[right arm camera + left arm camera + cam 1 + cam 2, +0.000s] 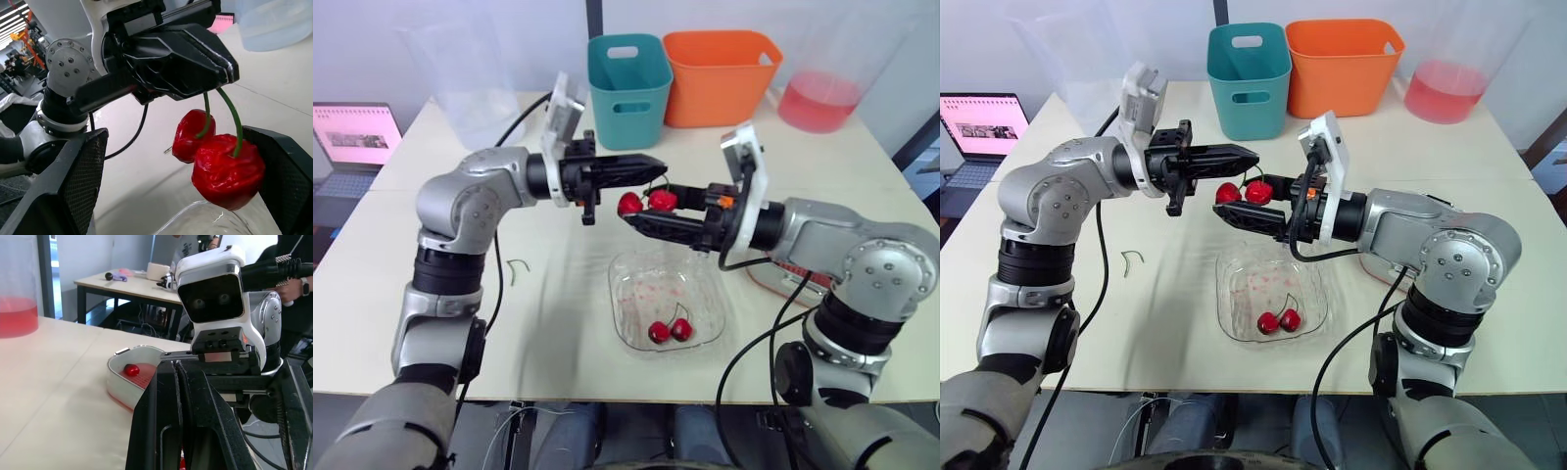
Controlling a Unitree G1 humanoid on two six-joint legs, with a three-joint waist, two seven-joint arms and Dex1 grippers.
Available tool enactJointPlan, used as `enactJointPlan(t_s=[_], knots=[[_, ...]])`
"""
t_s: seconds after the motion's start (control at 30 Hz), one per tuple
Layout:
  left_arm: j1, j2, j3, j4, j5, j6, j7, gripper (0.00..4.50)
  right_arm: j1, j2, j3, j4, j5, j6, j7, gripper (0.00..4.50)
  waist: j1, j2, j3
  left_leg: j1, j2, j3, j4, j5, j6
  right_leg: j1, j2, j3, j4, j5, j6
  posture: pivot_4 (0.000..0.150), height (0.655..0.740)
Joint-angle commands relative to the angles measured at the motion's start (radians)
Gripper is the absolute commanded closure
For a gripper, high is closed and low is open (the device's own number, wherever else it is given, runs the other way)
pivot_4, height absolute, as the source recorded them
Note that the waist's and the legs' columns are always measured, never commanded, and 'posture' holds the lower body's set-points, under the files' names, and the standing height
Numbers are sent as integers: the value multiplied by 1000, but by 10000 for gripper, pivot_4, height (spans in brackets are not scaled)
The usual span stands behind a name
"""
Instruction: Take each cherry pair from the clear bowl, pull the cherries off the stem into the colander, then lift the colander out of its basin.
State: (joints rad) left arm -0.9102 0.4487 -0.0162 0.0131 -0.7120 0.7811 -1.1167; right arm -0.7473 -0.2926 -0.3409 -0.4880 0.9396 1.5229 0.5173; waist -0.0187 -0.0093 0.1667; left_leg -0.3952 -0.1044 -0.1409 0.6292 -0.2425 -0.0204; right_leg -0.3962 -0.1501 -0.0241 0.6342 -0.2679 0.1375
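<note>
Nearest, the clear bowl (631, 313) holds one waiting cherry pair (670, 330). To its right the colander (145, 375) sits in its basin (115, 382) with a loose cherry (131, 369) inside. Above the bowl's far edge the left fingers (644, 167), clenched on the stems, dangle a second cherry pair (646, 202). The right fingers (661, 227), spread wide, bracket the fruit, presumably to pull it off.

Beige table (558, 284) — teal bin (628, 76) beside orange bin (720, 73) at far edge; laptop (354, 137) open at left; pale wall (352, 49) behind.

Bright, even indoor light, soft shadows on the table (558, 333), glossy highlights on the cherries (225, 171)
</note>
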Motion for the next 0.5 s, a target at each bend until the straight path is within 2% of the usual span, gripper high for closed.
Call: enactJointPlan(t_s=[0.03, 0.13, 0.23, 0.5], knots=[[-6, 3, 21, -38, -24, 4, 6, 45000, -14, 5, -17, -6, 51, -18, -26, 2748, 0, 0, 0, 0, 0, 0, 0, 0, 0, 0, 0, 0, 0, 0, 0, 1500, 7400], [-5, 5, 23, -36, -26, 4, 10, 45000, -4, -4, -15, -3, 74, -29, -43, 12670, 0, 0, 0, 0, 0, 0, 0, 0, 0, 0, 0, 0, 0, 0, 0, 1500, 7400], [-9, 11, 24, -28, -25, 1, 7, 45000, 11, -22, -8, -4, 92, -39, -50, 28025, 0, 0, 0, 0, 0, 0, 0, 0, 0, 0, 0, 0, 0, 0, 0, 1500, 7400], [-28, 18, 34, -14, -32, 1, 4, 45000, 57, -75, 14, -5, 132, -76, -48, 28025, -1, 0, 0, 0, 0, 0, 0, 0, 0, 0, 0, 0, 0, 0, 0, 1500, 7400]])
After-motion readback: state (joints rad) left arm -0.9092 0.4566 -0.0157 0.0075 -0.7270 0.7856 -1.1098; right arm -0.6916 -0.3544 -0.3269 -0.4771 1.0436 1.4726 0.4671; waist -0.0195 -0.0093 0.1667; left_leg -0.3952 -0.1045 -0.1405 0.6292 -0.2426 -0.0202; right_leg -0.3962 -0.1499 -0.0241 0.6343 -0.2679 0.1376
